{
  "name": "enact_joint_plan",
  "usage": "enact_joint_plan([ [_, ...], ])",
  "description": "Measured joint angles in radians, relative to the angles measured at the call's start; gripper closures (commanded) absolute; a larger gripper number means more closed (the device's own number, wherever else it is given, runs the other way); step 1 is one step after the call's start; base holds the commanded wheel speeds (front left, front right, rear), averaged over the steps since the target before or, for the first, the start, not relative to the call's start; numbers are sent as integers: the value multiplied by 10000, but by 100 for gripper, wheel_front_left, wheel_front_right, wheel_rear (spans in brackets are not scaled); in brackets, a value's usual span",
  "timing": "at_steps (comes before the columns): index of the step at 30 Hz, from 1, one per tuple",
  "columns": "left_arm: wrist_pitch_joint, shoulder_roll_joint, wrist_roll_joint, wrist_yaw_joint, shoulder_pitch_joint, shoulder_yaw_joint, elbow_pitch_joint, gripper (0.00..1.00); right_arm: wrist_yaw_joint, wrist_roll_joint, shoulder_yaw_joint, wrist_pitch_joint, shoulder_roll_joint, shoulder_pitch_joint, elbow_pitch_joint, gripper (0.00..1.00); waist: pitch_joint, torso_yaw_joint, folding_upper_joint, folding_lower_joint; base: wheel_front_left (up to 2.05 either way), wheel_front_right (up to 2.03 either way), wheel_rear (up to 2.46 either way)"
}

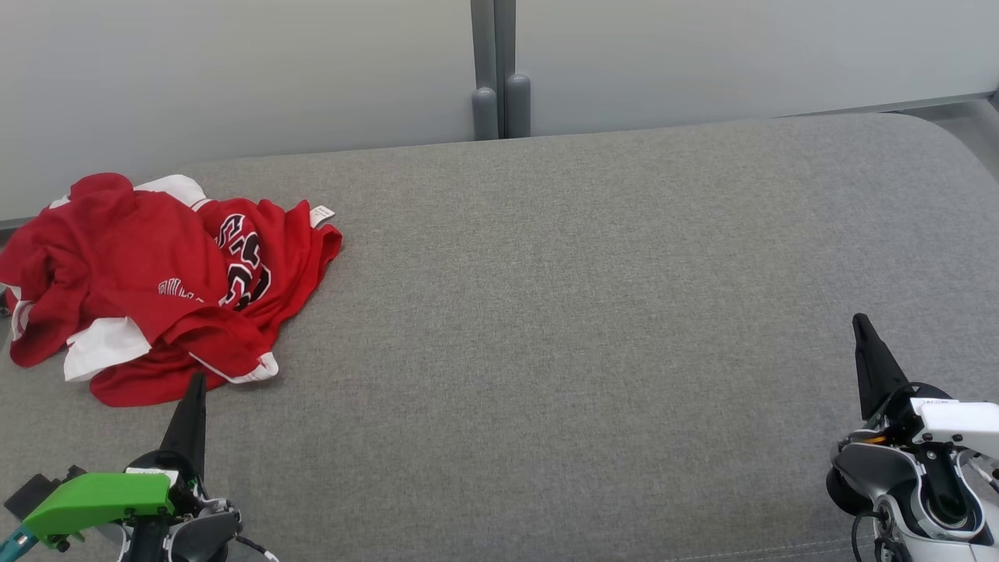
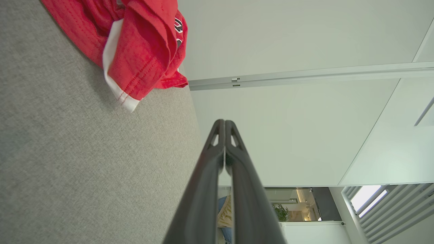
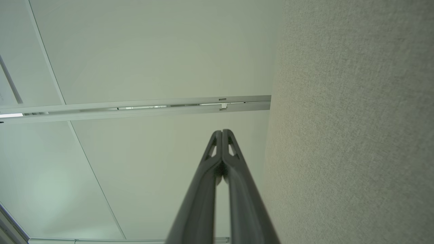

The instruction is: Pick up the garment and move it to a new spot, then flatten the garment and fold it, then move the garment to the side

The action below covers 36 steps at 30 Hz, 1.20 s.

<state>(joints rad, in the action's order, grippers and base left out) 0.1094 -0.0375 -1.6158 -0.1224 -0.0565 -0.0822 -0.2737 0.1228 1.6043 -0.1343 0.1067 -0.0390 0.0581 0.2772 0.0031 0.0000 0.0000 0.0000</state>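
Observation:
A crumpled red garment [image 1: 156,281] with white trim and black lettering lies in a heap at the far left of the grey fabric surface [image 1: 562,312]. Its hem also fills the top left of the left wrist view as the garment [image 2: 142,51]. My left gripper [image 1: 197,382] is shut and empty, its tips just short of the heap's near edge; the same left gripper [image 2: 224,122] shows its fingers pressed together. My right gripper [image 1: 860,320] is shut and empty at the lower right, far from the cloth; the right gripper [image 3: 222,132] also shows closed tips.
A pale wall panel with a grey vertical post [image 1: 493,70] runs along the back edge of the surface. The surface's rounded corner [image 1: 948,133] is at the upper right. Open grey fabric stretches from the heap to the right gripper.

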Motion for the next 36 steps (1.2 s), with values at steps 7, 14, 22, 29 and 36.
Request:
enact_joint_plan([
  [7, 0, 0, 0, 0, 0, 0, 0, 100, 0, 0, 0, 0, 0, 0, 0, 100, 0, 0, 0, 0, 0, 0, 0],
  [14, -2, 148, 0, 8, 358, 90, -351, 0, -13, -15, 48, -4, 167, -401, 316, 0, 0, 0, 0, 0, 0, 0, 0],
  [22, -69, 151, 31, 8, 366, 253, -245, 0, -13, -196, 151, -192, 151, -414, 174, 0, 3, 5, 0, 0, 0, 0, 0],
  [29, -326, 100, 437, 8, 367, 522, -75, 0, -13, -1049, 401, -569, -75, -437, 8, 0, 12, 14, 0, 0, 0, 0, 0],
  [36, -685, -194, 1344, 8, 366, 815, 8, 0, -104, -2153, 719, -786, -537, -460, -169, 0, 26, 22, 0, 0, 0, 0, 0],
])
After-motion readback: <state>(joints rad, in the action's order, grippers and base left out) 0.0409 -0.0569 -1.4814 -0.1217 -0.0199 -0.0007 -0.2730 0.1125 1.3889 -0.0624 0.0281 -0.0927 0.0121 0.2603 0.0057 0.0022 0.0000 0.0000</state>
